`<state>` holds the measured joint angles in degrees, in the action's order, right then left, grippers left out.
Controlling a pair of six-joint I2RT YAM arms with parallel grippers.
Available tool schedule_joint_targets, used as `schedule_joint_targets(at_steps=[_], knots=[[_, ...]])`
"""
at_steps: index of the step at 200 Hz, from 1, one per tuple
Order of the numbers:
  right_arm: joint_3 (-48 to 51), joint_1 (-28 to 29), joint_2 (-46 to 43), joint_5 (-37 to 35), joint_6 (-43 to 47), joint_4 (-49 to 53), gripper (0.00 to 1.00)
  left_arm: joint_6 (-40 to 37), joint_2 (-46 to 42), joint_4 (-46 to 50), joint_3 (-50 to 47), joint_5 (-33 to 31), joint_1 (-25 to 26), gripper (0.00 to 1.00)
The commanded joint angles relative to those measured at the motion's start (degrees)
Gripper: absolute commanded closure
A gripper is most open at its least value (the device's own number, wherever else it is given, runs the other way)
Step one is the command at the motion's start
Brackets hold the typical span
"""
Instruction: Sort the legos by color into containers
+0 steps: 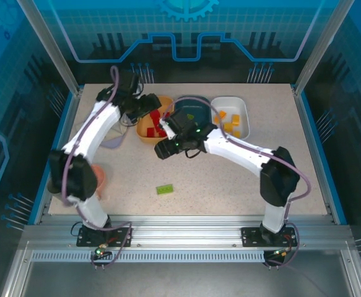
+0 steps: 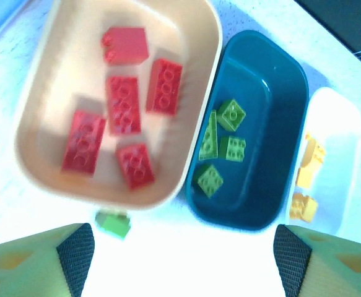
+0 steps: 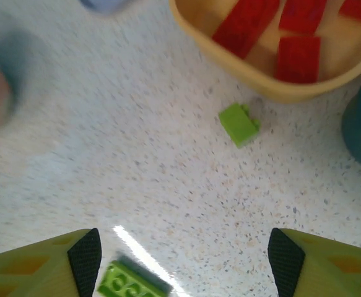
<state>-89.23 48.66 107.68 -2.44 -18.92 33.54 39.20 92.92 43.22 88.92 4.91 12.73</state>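
The left gripper [image 2: 183,266] hung above the shallow orange-yellow plastic bin [image 2: 62,62]. Its two black-padded fingers [image 2: 75,257] were spread wide, with nothing between them and nothing touched. Five red plastic bricks [image 2: 123,105] lay inside that bin. Next to it the dark teal plastic bin [image 2: 279,111] held four light green plastic bricks [image 2: 231,115]. The white plastic bin [image 2: 338,117] on the far side of the teal one held yellow-orange plastic bricks [image 2: 310,154].

A small light green brick [image 3: 238,124] lay on the speckled tabletop [image 3: 137,154], outside the orange-yellow bin and just beside its wall.

The right gripper [image 3: 185,266] hovered over the bare tabletop near that bin, its jaws likewise wide apart and empty. A long light green brick [image 3: 127,283] lay on the table below it. In the wrist view it showed near one finger, and in the overhead view it lay apart from the gripper.
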Motion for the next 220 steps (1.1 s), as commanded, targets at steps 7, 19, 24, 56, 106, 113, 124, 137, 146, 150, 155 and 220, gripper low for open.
schedule_joint_targets(at_steps=[7, 19, 24, 56, 106, 113, 124, 137, 146, 150, 155, 220], knots=[[-3.9, 1.5, 7.7, -5.0, 1.7, 3.2, 0.23, 8.1, -15.0, -3.7, -18.1, 0.8, -0.6, 0.19], [-5.3, 1.6, 10.4, -5.8, 1.4, 3.2, 0.22, 10.3, -22.1, -3.6, -24.6, 1.0, -0.5, 0.19], [-5.9, 1.6, 11.4, -6.4, 1.3, 3.2, 0.22, 11.1, -25.1, -3.3, -26.9, 1.0, -0.4, 0.18], [-9.9, 1.3, 16.9, -7.5, 1.1, 2.9, 0.20, 13.3, -40.4, 2.1, -35.8, 0.4, -0.4, 0.18], [-16.7, 0.7, 24.4, -9.8, -1.5, 3.2, 0.19, 14.5, -50.6, 9.7, -39.0, 0.4, -0.4, 0.17], [-17.5, 0.4, 25.1, -9.9, -2.0, 3.2, 0.20, 14.6, -51.2, 10.0, -39.0, 0.4, -0.4, 0.17], [-18.5, 0.1, 25.3, -10.1, -2.4, 3.2, 0.20, 14.8, -51.6, 10.1, -39.0, 0.5, -0.4, 0.17], [-19.6, 0.0, 27.5, -11.0, -2.3, 3.1, 0.21, 14.7, -51.5, 10.3, -38.6, 0.7, -0.4, 0.18], [-20.2, -0.1, 28.2, -11.4, -2.3, 3.2, 0.21, 14.5, -51.4, 10.4, -38.3, 0.8, -0.4, 0.18], [-20.5, -0.3, 28.5, -11.4, -2.3, 3.2, 0.21, 14.4, -51.4, 10.4, -38.3, 0.9, -0.4, 0.18], [-20.9, -0.4, 28.9, -11.1, -2.2, 3.1, 0.21, 14.4, -51.4, 10.4, -38.1, 0.9, -0.4, 0.18], [-23.2, -0.2, 30.3, -7.6, -1.2, 2.8, 0.34, 13.9, -50.7, 10.2, -38.4, 1.3, -0.5, 0.18]])
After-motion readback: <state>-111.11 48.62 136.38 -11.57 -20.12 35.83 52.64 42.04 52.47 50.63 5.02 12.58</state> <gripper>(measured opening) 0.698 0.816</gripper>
